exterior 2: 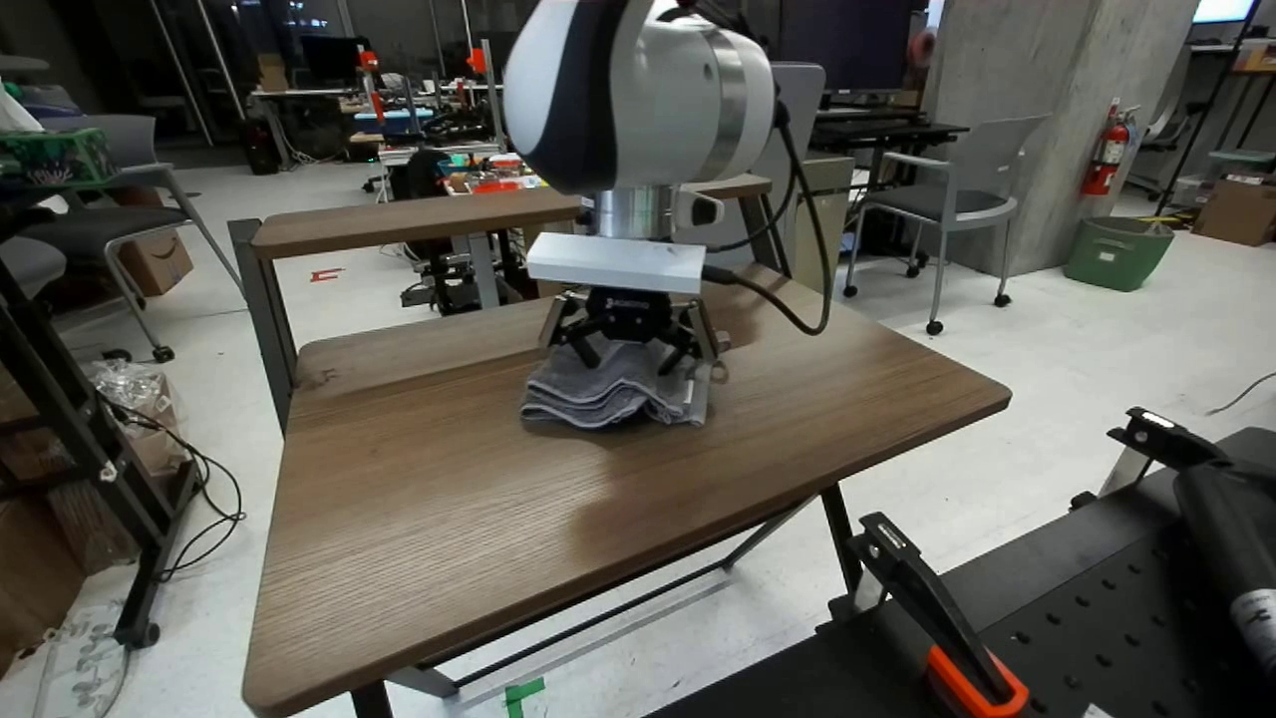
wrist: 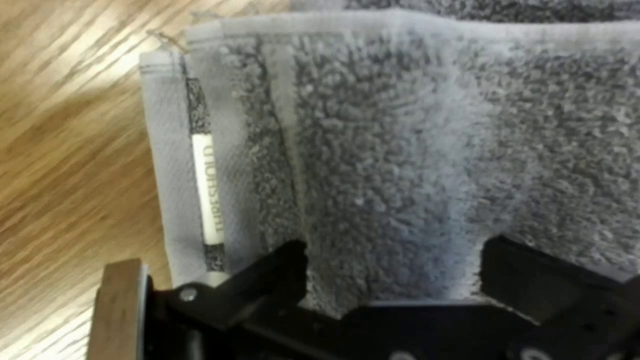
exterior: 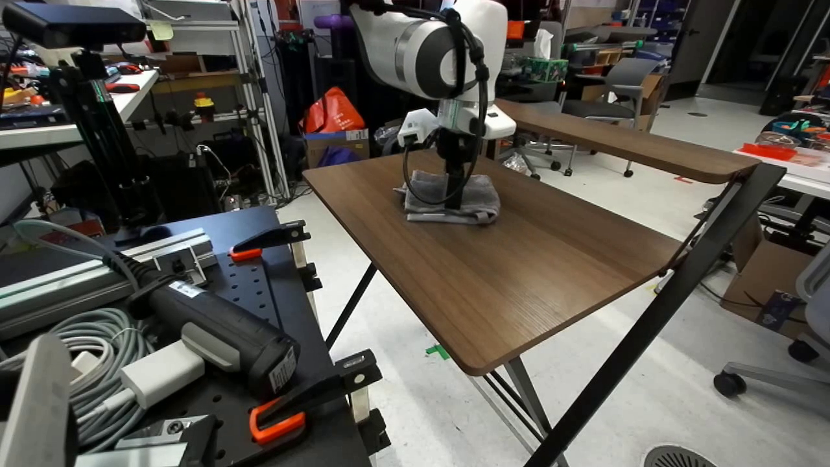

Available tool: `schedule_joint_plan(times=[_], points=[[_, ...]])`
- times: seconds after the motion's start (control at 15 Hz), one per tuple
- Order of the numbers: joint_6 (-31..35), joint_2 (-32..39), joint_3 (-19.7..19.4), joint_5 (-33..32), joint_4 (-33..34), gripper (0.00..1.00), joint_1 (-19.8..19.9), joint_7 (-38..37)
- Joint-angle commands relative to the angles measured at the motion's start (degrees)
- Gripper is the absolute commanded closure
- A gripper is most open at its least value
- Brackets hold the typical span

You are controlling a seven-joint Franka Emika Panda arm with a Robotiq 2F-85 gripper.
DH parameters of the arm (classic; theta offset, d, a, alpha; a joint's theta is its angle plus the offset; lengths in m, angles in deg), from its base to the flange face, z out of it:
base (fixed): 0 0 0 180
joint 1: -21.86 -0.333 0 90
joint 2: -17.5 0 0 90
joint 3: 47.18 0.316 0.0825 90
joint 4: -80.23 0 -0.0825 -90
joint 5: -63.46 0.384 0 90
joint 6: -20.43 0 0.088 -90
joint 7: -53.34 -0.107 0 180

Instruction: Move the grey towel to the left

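Observation:
The grey towel (exterior: pixel 481 194) lies folded on the brown wooden tabletop (exterior: pixel 499 279), and its layered, wavy edge shows in an exterior view (exterior 2: pixel 598 399). My gripper (exterior 2: pixel 630 365) points down directly over the towel, with its fingertips low at the cloth. In the wrist view the two dark fingers (wrist: pixel 393 260) stand well apart, with raised towel fabric (wrist: pixel 360 125) between them. Both fingertips appear to touch the cloth; how deep they press is hidden. A white label (wrist: pixel 207 185) shows near the towel's edge. The gripper (exterior: pixel 454 202) hides part of the towel.
A raised wooden shelf board (exterior: pixel 622 143) runs along one side of the table, on dark metal legs (exterior: pixel 661 311). A black bench (exterior: pixel 249 292) with clamps, cables and a black tool (exterior: pixel 214 324) stands beside the table. A cable loop (exterior 2: pixel 812 259) hangs from the wrist.

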Motion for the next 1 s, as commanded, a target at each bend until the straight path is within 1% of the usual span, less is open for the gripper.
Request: schedule_joint_plan(times=[0.0,0.27,0.53,0.6,0.73,0.8,0.93], points=[[-3.1,4.42,0.48,-0.72,5.69,0.0,-3.21,-0.46],[-4.99,4.41,-0.03,-1.39,7.56,0.0,-5.57,-0.8],[-5.11,0.98,-0.52,-1.83,6.55,0.0,-6.87,-1.47],[-5.61,-0.25,0.09,-1.34,6.1,0.0,-6.51,-1.1],[-8.74,-2.85,0.92,-1.11,5.28,0.0,-6.21,-0.29],[-5.49,0.19,0.84,-0.89,6.63,0.0,-5.84,-0.42],[-7.39,-1.35,1.17,-0.93,6.53,0.0,-5.81,-0.44]])
